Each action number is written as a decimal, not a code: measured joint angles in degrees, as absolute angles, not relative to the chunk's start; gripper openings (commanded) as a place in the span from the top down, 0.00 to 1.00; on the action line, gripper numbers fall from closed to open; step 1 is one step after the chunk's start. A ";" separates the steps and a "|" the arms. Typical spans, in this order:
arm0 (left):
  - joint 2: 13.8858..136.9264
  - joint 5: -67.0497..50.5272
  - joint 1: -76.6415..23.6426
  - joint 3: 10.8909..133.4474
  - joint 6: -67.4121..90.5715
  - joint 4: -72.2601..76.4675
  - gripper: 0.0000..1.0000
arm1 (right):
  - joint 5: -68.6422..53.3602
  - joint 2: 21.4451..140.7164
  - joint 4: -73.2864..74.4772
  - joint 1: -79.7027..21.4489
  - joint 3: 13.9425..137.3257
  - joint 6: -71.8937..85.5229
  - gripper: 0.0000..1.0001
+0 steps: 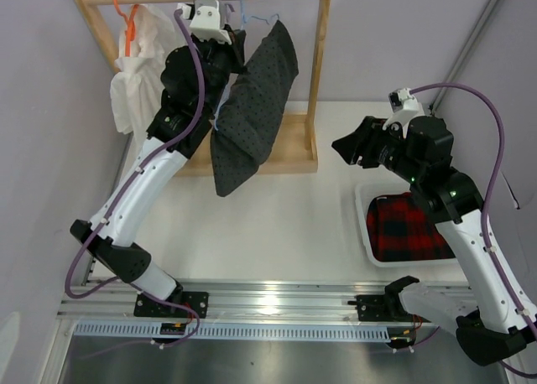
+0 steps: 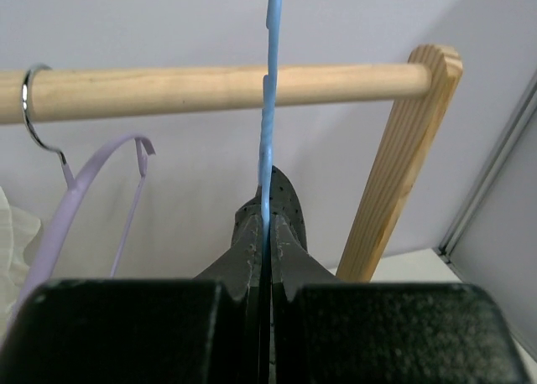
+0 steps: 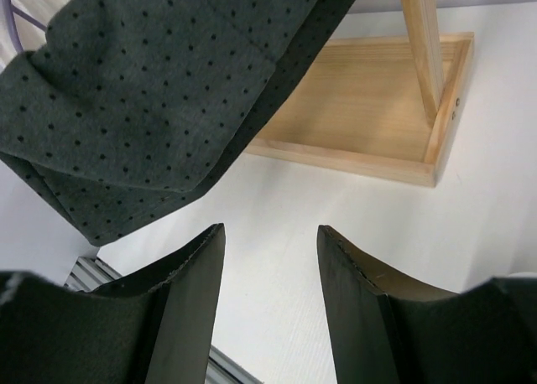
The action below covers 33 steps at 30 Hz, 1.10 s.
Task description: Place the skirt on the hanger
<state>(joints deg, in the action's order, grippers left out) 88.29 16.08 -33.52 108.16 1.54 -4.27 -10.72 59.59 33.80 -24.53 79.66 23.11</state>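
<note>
At far left of the rack (image 1: 317, 65), a white garment (image 1: 143, 74) hangs from an orange hanger (image 1: 130, 23). Beside it the left tool (image 2: 267, 250) is clenched on the thin wire of the hanger (image 2: 270, 107), close to the wooden rail (image 2: 210, 86). The skirt (image 1: 252, 116) drapes from that wire and dangles above the worktop (image 1: 294, 225). Soft, light cloth on springy wire would likely slide off if tilted, so the wire near the hook looks the safest hold. Whether the hook sits over the rail cannot be made out. Well to the right, the right tool (image 3: 270, 233) stands released, holding nothing, near a plaid garment (image 1: 407, 225) in a tray (image 1: 362, 208).
</note>
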 measured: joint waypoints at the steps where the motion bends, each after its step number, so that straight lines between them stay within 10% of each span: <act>1: 88.77 16.34 -33.52 108.90 1.50 -3.84 1.00 | -10.74 59.35 34.06 -24.53 79.66 23.11 0.46; 33: 110.08 19.53 -39.66 125.58 -1.54 1.72 1.00 | -10.76 56.03 36.23 -24.53 78.06 23.57 0.47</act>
